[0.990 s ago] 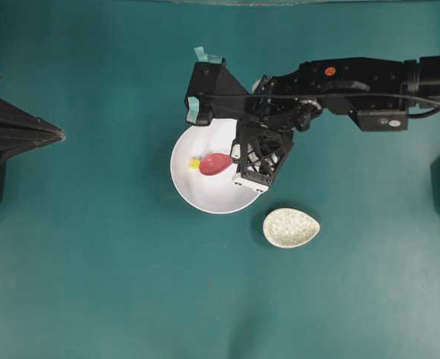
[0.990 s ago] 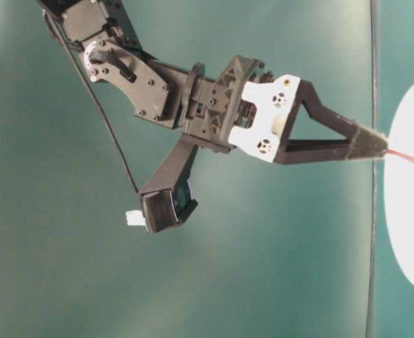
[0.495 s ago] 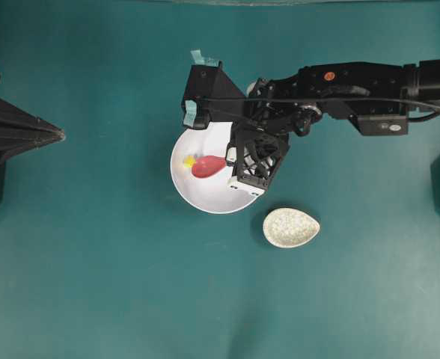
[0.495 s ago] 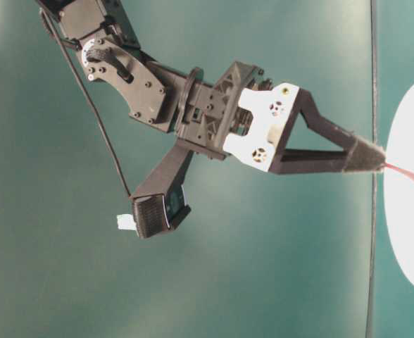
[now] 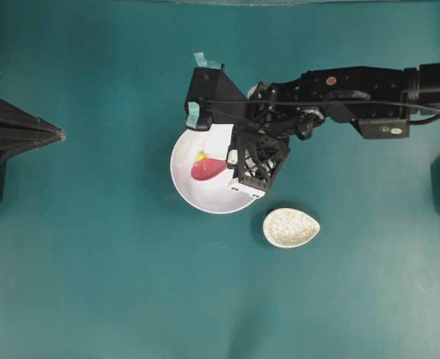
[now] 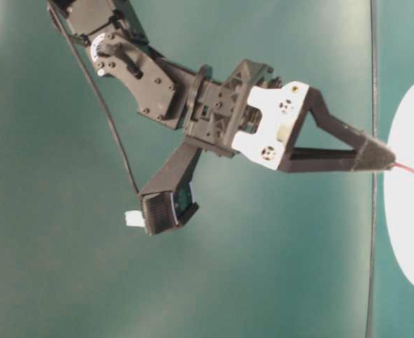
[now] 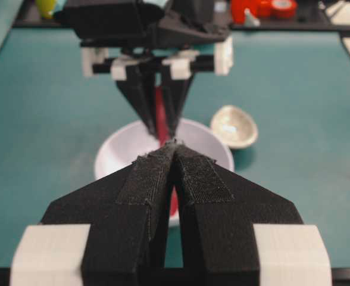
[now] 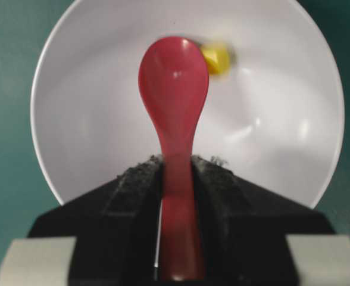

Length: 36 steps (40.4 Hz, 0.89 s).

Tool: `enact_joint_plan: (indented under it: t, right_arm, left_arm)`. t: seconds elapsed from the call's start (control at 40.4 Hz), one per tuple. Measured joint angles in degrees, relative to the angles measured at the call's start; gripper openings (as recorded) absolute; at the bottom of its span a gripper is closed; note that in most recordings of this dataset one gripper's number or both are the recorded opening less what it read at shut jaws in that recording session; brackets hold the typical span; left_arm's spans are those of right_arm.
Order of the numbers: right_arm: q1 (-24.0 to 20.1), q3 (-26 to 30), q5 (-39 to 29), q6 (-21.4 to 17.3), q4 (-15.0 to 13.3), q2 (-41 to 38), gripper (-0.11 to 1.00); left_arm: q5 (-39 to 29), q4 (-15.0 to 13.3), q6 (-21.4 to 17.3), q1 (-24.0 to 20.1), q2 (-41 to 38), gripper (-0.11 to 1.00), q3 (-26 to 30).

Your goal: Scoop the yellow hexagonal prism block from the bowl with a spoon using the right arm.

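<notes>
Left claw (image 7: 174, 149) parked at far left edge of teal tabletop (image 5: 115, 284), pads pressed together, holding nothing. White bowl (image 5: 186, 187) sits mid-tabletop; red spoon (image 8: 174, 89) head lies inside it, yellow hexagonal prism block (image 8: 216, 59) right beside the head's upper right rim in the right wrist view, touching or nearly. Right claw (image 8: 176, 173) over bowl's right side, clamped narrow on spoon handle. Speckled egg-shaped spoon rest (image 5: 290, 227) near bowl, lower right, apart from it
</notes>
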<state>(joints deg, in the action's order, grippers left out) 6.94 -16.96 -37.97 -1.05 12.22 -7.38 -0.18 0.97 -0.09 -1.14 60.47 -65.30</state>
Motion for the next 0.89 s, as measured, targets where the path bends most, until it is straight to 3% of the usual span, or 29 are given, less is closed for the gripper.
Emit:
enact_joint_plan:
  t: [0.347, 0.52, 0.891]
  right_arm:
    - [0.0, -2.02, 1.58, 0.09, 0.0, 2.02, 0.23]
    - [0.0, -2.02, 1.23, 0.18, -1.32, 4.13, 0.23]
    - [0.7, -2.02, -7.29, -0.09, -2.29, 6.42, 0.23]
  left_arm:
    - [0.0, 0.0, 0.0, -0.09, 0.0, 0.02, 0.0]
    - [0.0, 0.0, 0.0, 0.0, 0.0, 0.02, 0.0]
    - [0.0, 0.0, 0.0, 0.0, 0.0, 0.02, 0.0]
